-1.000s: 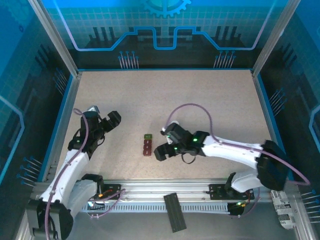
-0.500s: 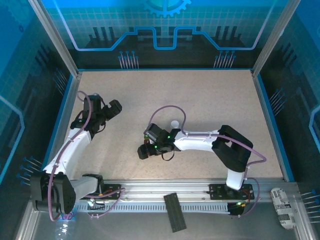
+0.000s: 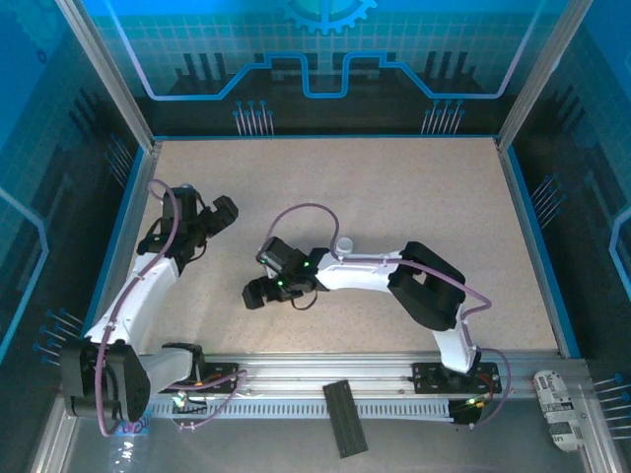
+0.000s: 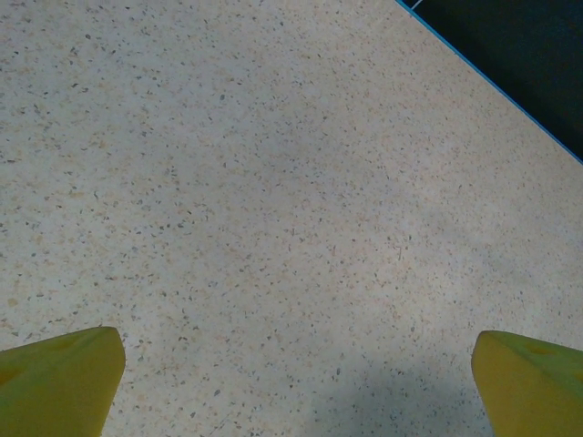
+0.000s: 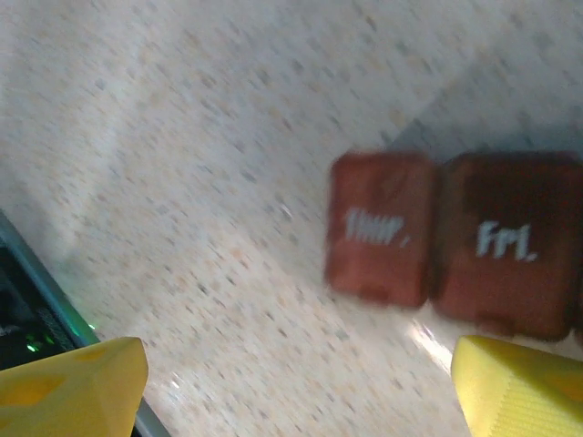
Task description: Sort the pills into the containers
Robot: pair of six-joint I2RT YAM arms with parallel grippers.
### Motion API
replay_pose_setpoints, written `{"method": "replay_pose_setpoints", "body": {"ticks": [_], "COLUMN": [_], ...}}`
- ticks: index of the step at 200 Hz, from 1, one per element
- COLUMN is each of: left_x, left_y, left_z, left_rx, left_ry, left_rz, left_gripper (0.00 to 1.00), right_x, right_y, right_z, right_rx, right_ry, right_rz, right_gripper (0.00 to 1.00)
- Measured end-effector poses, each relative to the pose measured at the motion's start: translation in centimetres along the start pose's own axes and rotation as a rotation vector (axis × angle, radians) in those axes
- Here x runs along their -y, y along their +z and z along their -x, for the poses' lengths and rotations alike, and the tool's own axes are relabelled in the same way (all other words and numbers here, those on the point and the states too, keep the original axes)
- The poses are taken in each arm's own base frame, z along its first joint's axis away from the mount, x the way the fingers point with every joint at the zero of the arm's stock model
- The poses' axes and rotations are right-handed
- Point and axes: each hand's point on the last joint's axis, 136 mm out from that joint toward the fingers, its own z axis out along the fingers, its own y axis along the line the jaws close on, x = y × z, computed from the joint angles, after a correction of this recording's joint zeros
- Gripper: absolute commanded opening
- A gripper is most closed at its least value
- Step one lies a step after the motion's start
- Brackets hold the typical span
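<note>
The left pincer (image 4: 293, 378) is held open, its yellow fingertips (image 4: 59, 378) set wide apart over the bare speckled table (image 4: 273, 182). In the top view the left arm is seen bent over the table's left side, well apart from the right arm. The right arm is extended leftward across the near middle of the table. The right pincer (image 5: 296, 382) is also held open, with nothing gripped and its yellow fingertips (image 5: 73, 382) spread wide. The containers (image 5: 474, 241) are found on the table ahead of that pincer, toward the right-hand fingertip and apart from it. Two dark red compartments, marked "Thur." and "Fri.", can be made out through the blur. A small white cap (image 3: 344, 245) is seen just behind the right arm. A black bar (image 3: 345, 417) is laid across the rail at the near edge.
</note>
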Motion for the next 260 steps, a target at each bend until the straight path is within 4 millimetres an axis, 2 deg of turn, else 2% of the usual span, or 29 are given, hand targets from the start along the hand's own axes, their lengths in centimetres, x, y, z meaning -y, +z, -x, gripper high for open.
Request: {"method": "replay_pose_setpoints", "body": {"ticks": [26, 48, 73, 93, 115, 141, 167, 185, 205, 231, 241, 260], "left_x": [-0.4, -0.9, -1.4, -1.6, -1.3, -0.9, -1.4, -2.1, -2.4, -2.4, -2.3, -2.4], "left_y": [-0.1, -0.1, -0.2, -0.3, -1.2, -3.0, -3.8, -3.7, -3.6, -3.6, -3.6, -3.5], "left_z": [0.4, 0.7, 0.9, 0.4, -0.4, -1.5, -3.8, -5.3, -6.3, -6.5, -6.6, -6.6], "left_rx": [0.008, 0.011, 0.005, -0.023, -0.053, -0.068, -0.121, -0.161, -0.194, -0.206, -0.210, -0.214], "left_ry": [-0.012, -0.044, -0.070, -0.081, -0.102, -0.129, -0.165, -0.190, -0.203, -0.218, -0.220, -0.223], "left_rz": [0.006, 0.009, 0.017, 0.016, -0.004, -0.063, -0.083, -0.074, -0.068, -0.071, -0.072, -0.070], "left_gripper": [0.99, 0.99, 0.99, 0.99, 0.99, 0.99, 0.99, 0.99, 0.99, 0.99, 0.99, 0.99], "right_x": [-1.5, -1.5, -0.2, 2.1, 4.4, 6.1, 7.3, 7.9, 8.0, 8.4, 8.2, 7.5], "right_y": [-0.7, -2.6, -5.5, -6.9, -6.9, -4.8, -2.1, -1.2, -0.9, -0.3, -0.6, -1.1], "right_z": [1.5, 2.4, 4.4, 7.0, 10.1, 12.2, 11.4, 10.1, 9.2, 7.3, 7.2, 5.9], "right_rx": [0.028, 0.052, 0.096, 0.126, 0.140, 0.111, 0.037, -0.014, -0.040, -0.072, -0.062, -0.077], "right_ry": [-0.039, -0.060, -0.068, -0.057, -0.053, -0.076, -0.086, -0.076, -0.070, -0.063, -0.064, -0.065], "right_rz": [0.040, 0.049, 0.035, 0.001, -0.039, -0.073, -0.087, -0.090, -0.073, -0.057, -0.043, -0.021], "right_gripper": [0.86, 0.87, 0.86, 0.86, 0.86, 0.86, 0.85, 0.84, 0.83, 0.82, 0.82, 0.82]}}
